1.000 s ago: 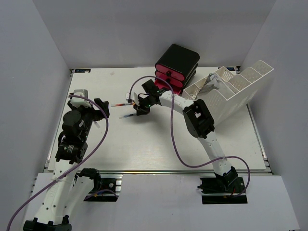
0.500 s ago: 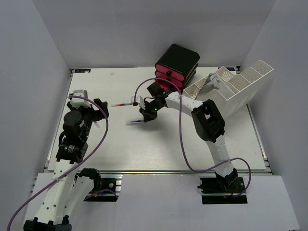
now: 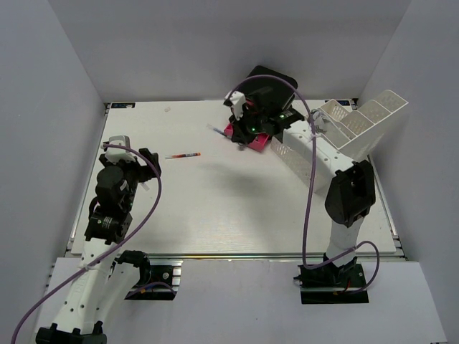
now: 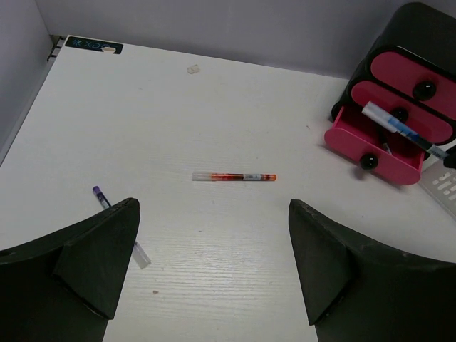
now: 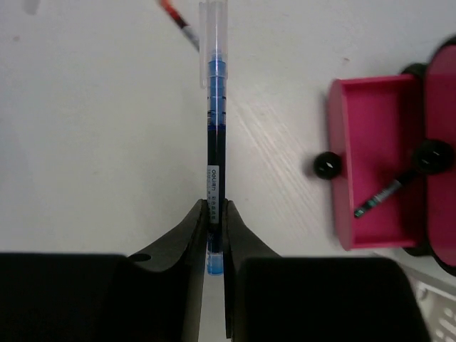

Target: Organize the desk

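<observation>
- At the far side of the desk [image 3: 215,208], by the black-and-pink drawer unit [image 3: 269,89], the right end effector [image 5: 215,214] is clamped on the tail of a blue pen [image 5: 214,135]. Most of the pen's length sticks out ahead of the fingers, so a knock on the unit's front could lever it askew or out of the grip.
- The open pink drawer [image 5: 370,128] looks narrow and already holds a dark pen [image 5: 381,194]. From the wrist view the blue pen lies off to its side, over bare desk, so a release from here would likely miss the drawer.
- A long pen let go crosswise may bridge the drawer walls and keep the drawer from shutting.
- A push on the light unit could slide it across the desk.
- The left end effector [image 4: 214,260] hangs with its fingers wide apart and empty over the desk's left part. A red pen [image 4: 234,177] and a purple-tipped pen [image 4: 99,194] lie loose there, and a careless descent could roll either away.
</observation>
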`<state>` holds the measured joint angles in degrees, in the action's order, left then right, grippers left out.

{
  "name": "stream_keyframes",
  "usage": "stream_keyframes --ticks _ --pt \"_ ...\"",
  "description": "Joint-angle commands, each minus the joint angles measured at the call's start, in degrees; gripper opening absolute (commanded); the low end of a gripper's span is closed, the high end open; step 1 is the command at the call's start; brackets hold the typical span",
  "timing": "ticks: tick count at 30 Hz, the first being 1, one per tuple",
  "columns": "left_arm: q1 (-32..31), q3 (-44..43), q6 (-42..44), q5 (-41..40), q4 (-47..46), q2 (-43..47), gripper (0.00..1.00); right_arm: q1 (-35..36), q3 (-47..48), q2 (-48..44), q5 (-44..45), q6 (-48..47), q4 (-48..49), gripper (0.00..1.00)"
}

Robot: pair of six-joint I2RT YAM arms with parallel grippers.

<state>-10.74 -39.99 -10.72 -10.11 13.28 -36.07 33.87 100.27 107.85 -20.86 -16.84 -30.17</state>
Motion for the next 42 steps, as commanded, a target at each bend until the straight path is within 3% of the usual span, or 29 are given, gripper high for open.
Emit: stream_keyframes --ticks 1,8,30,42 --pt "-0.24 0.44 0.44 -1.58 -0.8 0.04 0.95 -1.96 -0.87 -0.36 8.81 6.99 1.79 0.0" --pt "-0.24 0.44 0.44 -1.58 -0.89 -0.31 0.95 -6.44 -1.04 1.04 12.07 8.4 2.75 0.0" --pt "-0.24 0.44 0.35 -0.88 -1.15 -0.22 0.95 -6.27 7.83 13.17 24.81 4.63 3.89 0.0" --pt "-0.24 0.52 0.44 -0.79 -1.24 -0.22 0.95 -6.18 12.49 17.91 23.41 -0.56 1.87 0.0"
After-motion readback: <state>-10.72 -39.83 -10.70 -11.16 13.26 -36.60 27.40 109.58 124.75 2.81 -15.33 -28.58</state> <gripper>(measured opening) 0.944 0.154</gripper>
